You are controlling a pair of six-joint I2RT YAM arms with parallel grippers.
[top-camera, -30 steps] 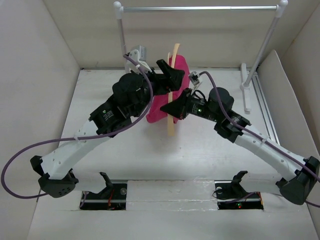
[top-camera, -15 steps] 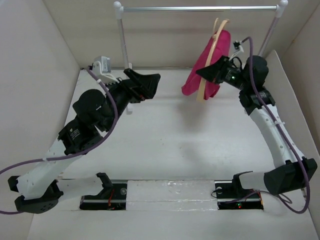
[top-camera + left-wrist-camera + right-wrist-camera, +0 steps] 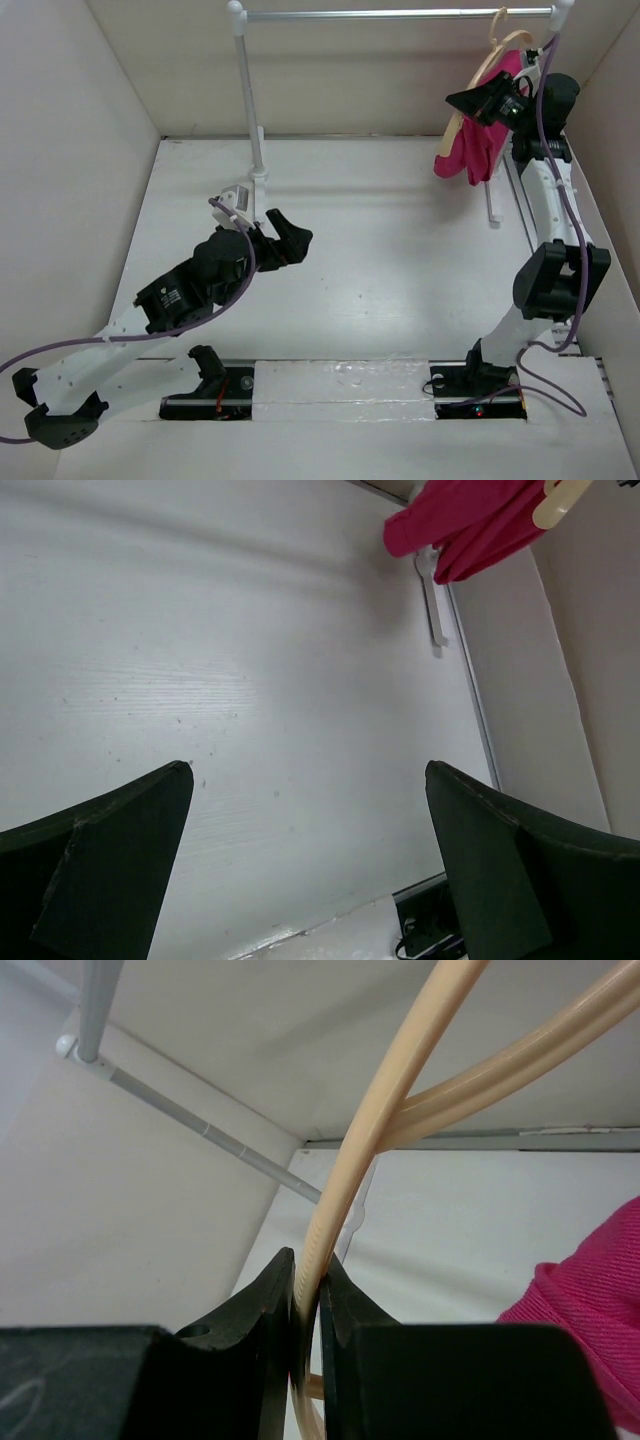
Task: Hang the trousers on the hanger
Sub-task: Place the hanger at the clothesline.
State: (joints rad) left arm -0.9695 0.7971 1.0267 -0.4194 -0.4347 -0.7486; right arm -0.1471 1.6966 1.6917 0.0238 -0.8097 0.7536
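Though the flat white table (image 3: 400,260) fills most of the overhead view, everything that matters sits in the upper right of the frame. Across the top runs the white-and-silver metal rail frame (image 3: 400,15). Just below its right end hang the bright magenta-pink fabric trousers (image 3: 470,150), draped over the slim curved light-tan plastic hanger (image 3: 478,80). The hanger's long axis slants steeply from upper right to lower left. The right gripper (image 3: 487,100) has its jaws nearly closed, pinching the hanger's thin plastic arm, as the right wrist view shows. The hanger's thin plastic hook (image 3: 497,20) lies up and beyond that gripper, close against the rail; whether it is over the rail I cannot tell. The left gripper (image 3: 290,240), left of centre and well apart, stands wide open and holds nothing. By my judgement, only the right arm is placed to seat the hook.
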